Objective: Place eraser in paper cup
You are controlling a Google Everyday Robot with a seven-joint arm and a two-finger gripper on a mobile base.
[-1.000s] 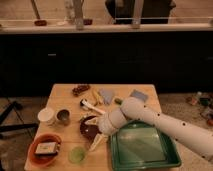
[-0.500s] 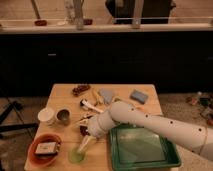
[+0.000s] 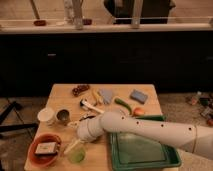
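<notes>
The claw (image 3: 72, 147) hangs over the near left of the wooden worktop (image 3: 65, 95), just above the translucent green cup (image 3: 77, 157), fingers spread wide, gripping nothing. The small cream rectangular eraser (image 3: 46, 148) lies in the round orange bowl (image 3: 34, 156) to its left. The short white paper cup (image 3: 46, 116) stands farther back.

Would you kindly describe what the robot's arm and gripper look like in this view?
The arm is a thick white tube with a row of small dark dots along its side and a rounded white joint at the wrist. The gripper, just over the green cup, has pale slim fingers. No cables show.
</notes>
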